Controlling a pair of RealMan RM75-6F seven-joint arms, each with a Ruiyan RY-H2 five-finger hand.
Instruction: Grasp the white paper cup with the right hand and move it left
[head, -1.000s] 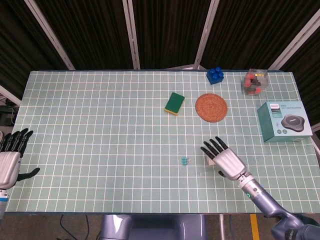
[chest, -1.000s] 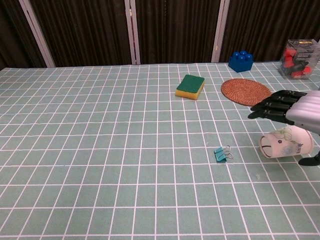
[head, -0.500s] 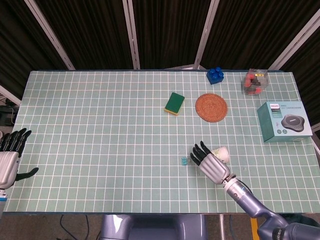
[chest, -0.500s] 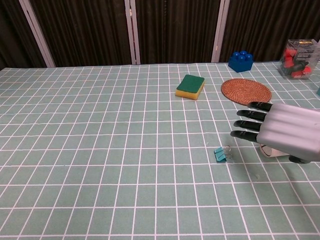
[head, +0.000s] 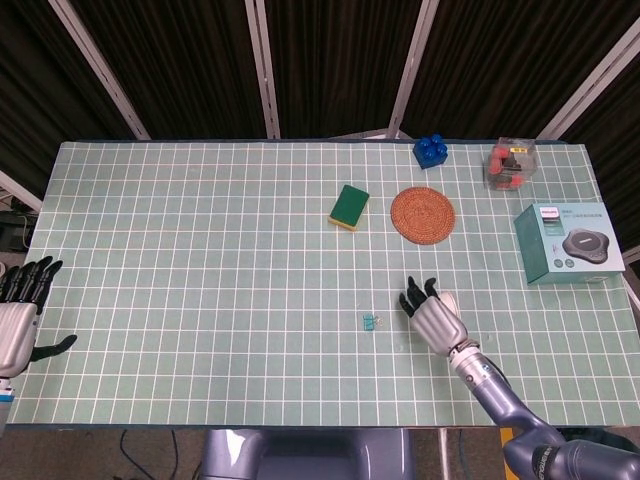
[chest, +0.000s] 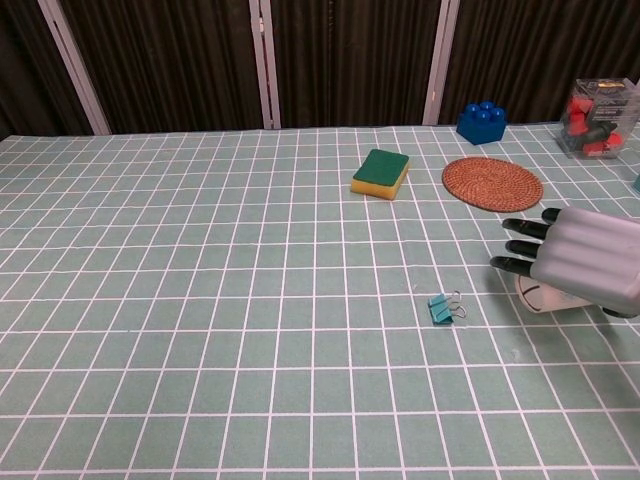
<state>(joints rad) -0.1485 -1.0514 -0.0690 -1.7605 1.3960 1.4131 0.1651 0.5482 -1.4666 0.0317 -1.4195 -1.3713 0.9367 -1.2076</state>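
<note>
Your right robot hand (chest: 583, 262) is laid over the white paper cup (chest: 541, 297), which lies on its side on the bench (head: 200, 250) directly beneath it, mouth showing under the dark fingertips. Fingers look extended, not wrapped, and I can't tell if anything is actually gripping yet. Curl them around the cup's wall before you lift, gently, since paper crushes. The teal binder clip (chest: 443, 307) sits near the fingertips on the side you're heading, so carry the cup above it. Your left robot hand (head: 17, 320) rests spread, holding nothing.
</note>
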